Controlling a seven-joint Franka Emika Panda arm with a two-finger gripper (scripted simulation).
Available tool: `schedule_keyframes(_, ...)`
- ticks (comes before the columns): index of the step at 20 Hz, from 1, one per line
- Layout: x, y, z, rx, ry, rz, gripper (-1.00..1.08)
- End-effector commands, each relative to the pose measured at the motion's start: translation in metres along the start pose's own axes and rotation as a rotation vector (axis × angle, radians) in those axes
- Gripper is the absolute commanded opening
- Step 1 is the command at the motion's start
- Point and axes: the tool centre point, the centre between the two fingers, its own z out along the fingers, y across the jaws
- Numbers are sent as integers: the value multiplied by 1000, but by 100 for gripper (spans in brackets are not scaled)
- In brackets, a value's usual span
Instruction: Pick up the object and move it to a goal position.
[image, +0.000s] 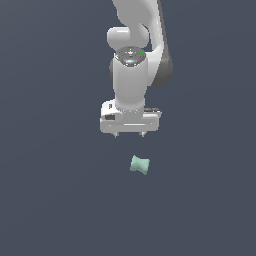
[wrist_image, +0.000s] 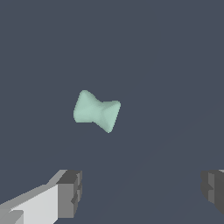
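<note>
The object is a small pale mint-green block pinched at its middle like a bow tie, lying on the dark grey-blue surface. My gripper hangs above it, a little toward the exterior view's left, pointing straight down. Only short fingertip stubs show below the white hand in that view. In the wrist view the object lies clear of the fingers, which stand far apart with nothing between them, so the gripper is open. It does not touch the object.
The white arm rises from the hand to the top of the exterior view. A plain dark grey-blue surface surrounds the object.
</note>
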Motion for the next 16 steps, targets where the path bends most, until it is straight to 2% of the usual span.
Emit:
schedule_keyframes(1, 0, 0, 0, 0, -1, 0, 100)
schedule_keyframes(8, 2, -1, 3, -2, -3, -44, 100)
schedule_keyframes(16, 8, -7, 14, -6, -11, -185, 100)
